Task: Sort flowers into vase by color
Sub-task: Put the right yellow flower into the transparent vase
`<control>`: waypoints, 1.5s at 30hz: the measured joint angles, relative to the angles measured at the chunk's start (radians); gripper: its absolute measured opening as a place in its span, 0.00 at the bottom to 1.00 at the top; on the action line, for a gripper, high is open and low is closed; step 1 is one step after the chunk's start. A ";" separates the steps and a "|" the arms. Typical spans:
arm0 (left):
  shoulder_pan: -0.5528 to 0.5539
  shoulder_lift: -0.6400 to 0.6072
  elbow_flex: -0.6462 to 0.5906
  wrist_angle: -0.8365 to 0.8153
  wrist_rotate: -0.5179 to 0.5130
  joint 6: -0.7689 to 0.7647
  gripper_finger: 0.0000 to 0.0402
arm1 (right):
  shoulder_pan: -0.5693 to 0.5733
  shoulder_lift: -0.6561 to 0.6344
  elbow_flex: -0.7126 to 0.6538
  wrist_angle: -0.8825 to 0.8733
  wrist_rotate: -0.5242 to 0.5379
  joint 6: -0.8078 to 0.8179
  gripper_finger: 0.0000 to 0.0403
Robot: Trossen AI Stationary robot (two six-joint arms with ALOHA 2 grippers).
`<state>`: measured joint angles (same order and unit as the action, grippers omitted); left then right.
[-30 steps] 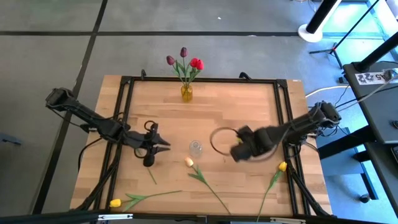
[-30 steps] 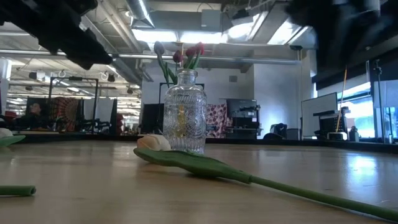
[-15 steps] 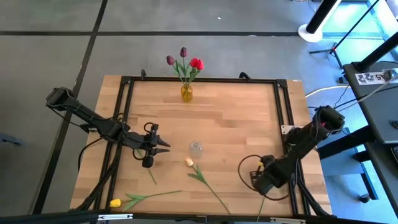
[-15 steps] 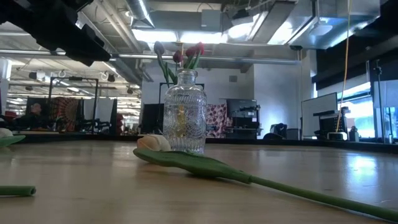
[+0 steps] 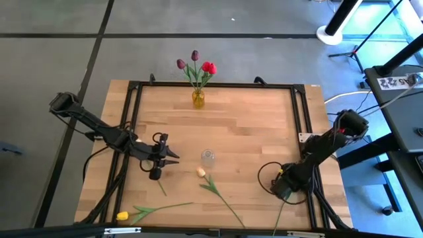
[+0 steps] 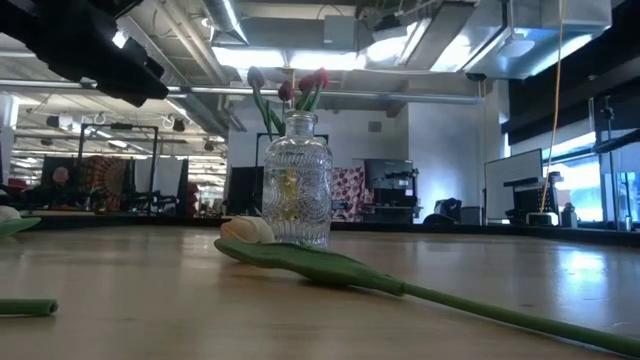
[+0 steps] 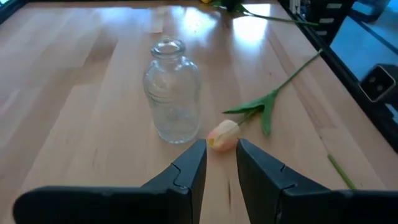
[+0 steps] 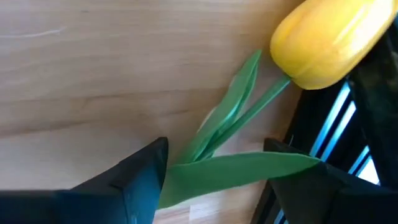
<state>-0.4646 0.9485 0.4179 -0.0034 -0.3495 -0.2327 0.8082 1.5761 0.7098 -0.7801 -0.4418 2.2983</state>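
A clear glass vase (image 5: 207, 157) (image 7: 172, 93) (image 6: 296, 195) stands mid-table. A pale peach tulip (image 5: 201, 172) (image 7: 222, 134) lies just near of it, its stem running toward the near edge. My left gripper (image 5: 173, 157) (image 7: 220, 158) hovers left of the vase, narrowly open, pointing at the peach head. My right gripper (image 5: 281, 187) (image 8: 214, 168) is low at the near right, open. Its fingers stand on either side of the stem and leaves (image 8: 230, 118) of a yellow tulip (image 8: 329, 37) lying on the wood.
A yellow vase (image 5: 197, 98) holding red and purple tulips stands at the far edge. Another yellow tulip (image 5: 122, 215) lies at the near left corner, and the stem end of a pale tulip mostly hidden under my left arm shows near my left gripper. Black frame rails (image 5: 301, 112) run around the table.
My right gripper has swung from mid-table, right of the clear vase, toward the near right corner and has come down over the yellow tulip there. Its body now hides that tulip's head in the high view. The flowers and vases have kept their places.
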 joint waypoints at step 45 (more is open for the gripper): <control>-0.126 0.000 0.000 0.019 -0.001 -0.105 0.21 | -0.447 -0.019 0.650 0.908 1.277 -1.975 0.01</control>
<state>-0.5907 0.9485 0.4179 0.0158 -0.3504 -0.3382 0.3610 1.5570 1.3598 0.1277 0.8355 0.3231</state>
